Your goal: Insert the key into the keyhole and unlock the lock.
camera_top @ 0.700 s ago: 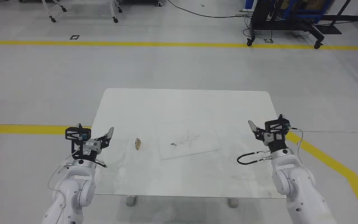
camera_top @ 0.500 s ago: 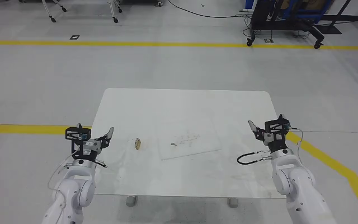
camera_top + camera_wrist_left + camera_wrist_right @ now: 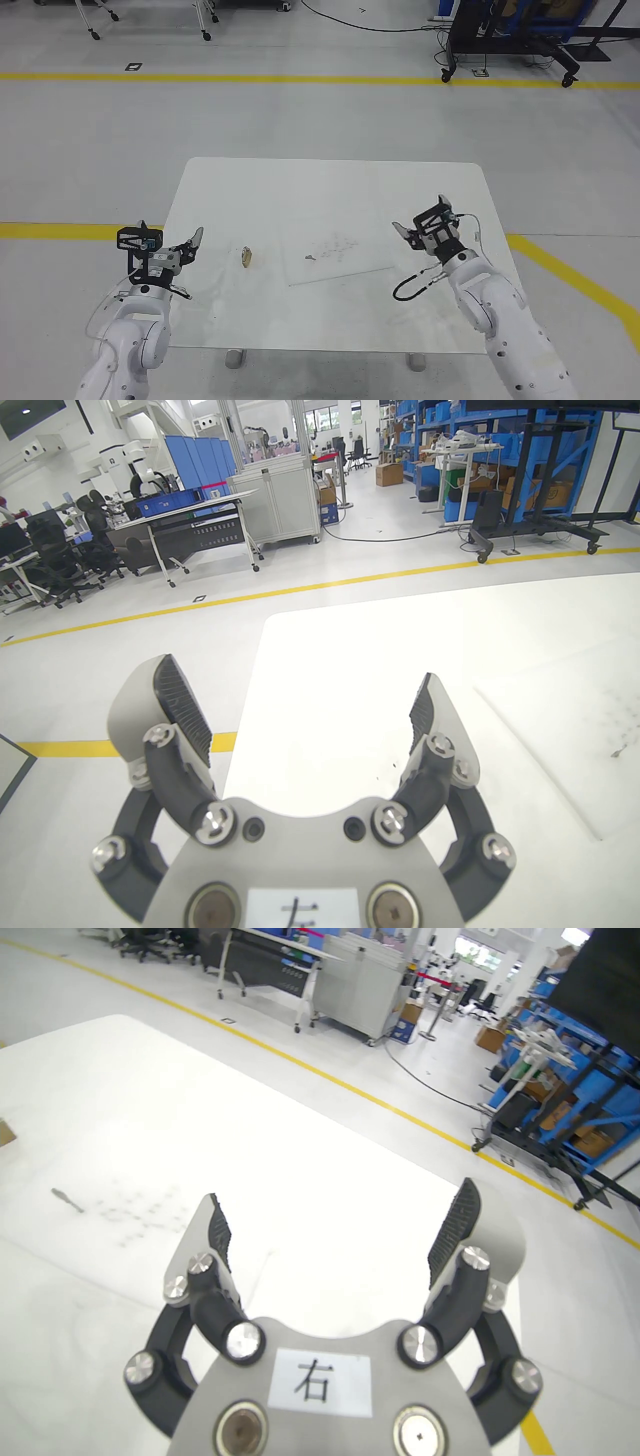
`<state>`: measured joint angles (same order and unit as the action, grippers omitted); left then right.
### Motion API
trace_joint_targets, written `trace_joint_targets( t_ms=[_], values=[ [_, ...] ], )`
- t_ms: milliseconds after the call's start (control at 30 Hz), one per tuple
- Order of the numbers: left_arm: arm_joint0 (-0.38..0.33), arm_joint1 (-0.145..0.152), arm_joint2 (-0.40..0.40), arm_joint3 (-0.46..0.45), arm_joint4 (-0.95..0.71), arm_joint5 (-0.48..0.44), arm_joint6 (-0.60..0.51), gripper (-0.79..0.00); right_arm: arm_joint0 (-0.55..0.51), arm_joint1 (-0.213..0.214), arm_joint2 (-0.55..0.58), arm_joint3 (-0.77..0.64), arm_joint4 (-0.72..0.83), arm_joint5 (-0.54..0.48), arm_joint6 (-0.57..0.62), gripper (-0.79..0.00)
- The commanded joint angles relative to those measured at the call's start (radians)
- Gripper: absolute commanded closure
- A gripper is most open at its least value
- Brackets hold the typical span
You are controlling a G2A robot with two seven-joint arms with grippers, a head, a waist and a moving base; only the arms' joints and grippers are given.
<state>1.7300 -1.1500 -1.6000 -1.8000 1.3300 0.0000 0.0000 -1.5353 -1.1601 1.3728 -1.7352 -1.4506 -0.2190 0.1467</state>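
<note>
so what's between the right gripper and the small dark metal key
Nothing solid between right gripper and small dark key: only faint grey smudges on the clear flat sheet, per the top view.

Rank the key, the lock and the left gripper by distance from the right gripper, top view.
From the right gripper:
1. key, near the table's middle.
2. lock, beyond the key, toward the left arm.
3. left gripper, at the opposite table edge.

This is looking like a robotics lab in an industrial hall. Yellow tape lines point(image 3: 300, 77) are running across a pale floor point(image 3: 320, 120), and blue storage racks point(image 3: 435, 430) are lining the back. Office chairs point(image 3: 55, 550) are crowding wheeled workbenches point(image 3: 190, 525). A white robot arm point(image 3: 137, 460) is standing beyond them, near an aluminium-framed enclosure point(image 3: 272, 495).
</note>
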Motion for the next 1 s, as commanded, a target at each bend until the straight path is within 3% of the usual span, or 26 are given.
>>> trace_joint_targets(
  t_ms=[0, 400, 467, 600, 700, 900, 967],
  values=[
    [0.0, 0.0, 0.0, 0.0, 0.0, 0.0, 0.0, -0.785, 0.055, -0.004, -0.055, 0.046, -0.008, -0.069, 0.04, -0.785],
    [0.0, 0.0, 0.0, 0.0, 0.0, 0.0, 0.0, -0.785, 0.076, -0.007, -0.078, 0.058, -0.015, -0.072, 0.063, -0.785],
    [0.0, 0.0, 0.0, 0.0, 0.0, 0.0, 0.0, -0.785, 0.107, -0.01, -0.101, 0.092, -0.012, -0.097, 0.116, -0.785],
    [0.0, 0.0, 0.0, 0.0, 0.0, 0.0, 0.0, -0.785, 0.264, -0.03, -0.233, 0.213, -0.029, -0.245, 0.133, -0.785],
    [0.0, 0.0, 0.0, 0.0, 0.0, 0.0, 0.0, -0.785, 0.343, -0.045, -0.303, 0.297, -0.028, -0.315, 0.057, -0.785],
    [0.0, 0.0, 0.0, 0.0, 0.0, 0.0, 0.0, -0.785, 0.505, -0.064, -0.412, 0.485, -0.062, -0.57, -0.113, -0.785],
    [0.0, 0.0, 0.0, 0.0, 0.0, 0.0, 0.0, -0.785, 0.567, -0.076, -0.458, 0.56, -0.053, -0.677, -0.155, -0.733]
  ],
)
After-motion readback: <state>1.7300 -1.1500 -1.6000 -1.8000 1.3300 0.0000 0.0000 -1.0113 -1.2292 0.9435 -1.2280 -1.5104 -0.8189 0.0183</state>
